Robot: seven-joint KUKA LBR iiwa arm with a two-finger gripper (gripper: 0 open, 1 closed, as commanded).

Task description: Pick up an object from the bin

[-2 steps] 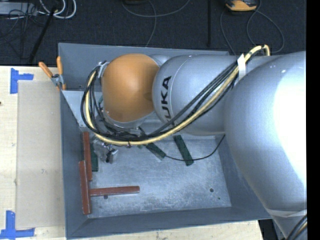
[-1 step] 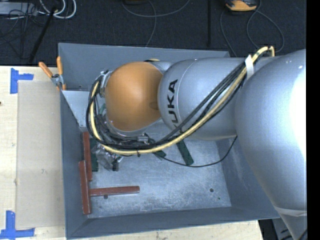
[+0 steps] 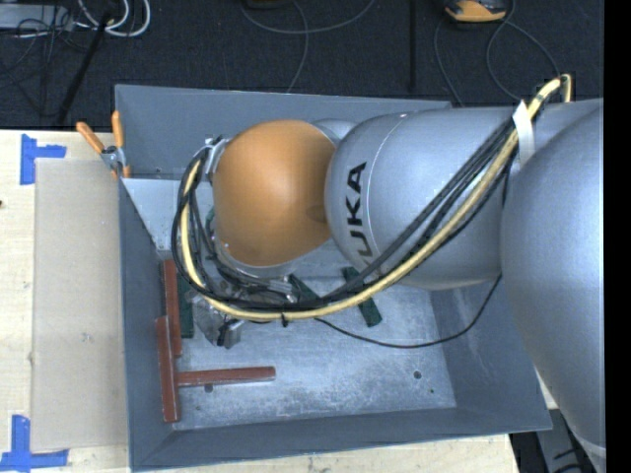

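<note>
My gripper (image 3: 223, 325) hangs low in the left half of the bin, under the arm's orange cover and close to the left wall. Just below it a flat red-brown bar (image 3: 233, 373) lies across the floor. A longer red-brown bar (image 3: 169, 358) runs along the foot of the left wall and meets the first bar at its left end. Right of the gripper, dark green pieces (image 3: 368, 309) poke out from under the arm, mostly hidden by it.
The arm and its cables cover the back and middle of the bin. Bare grey floor shows along the front and toward the front right corner. The sloping left wall stands very near the gripper.
</note>
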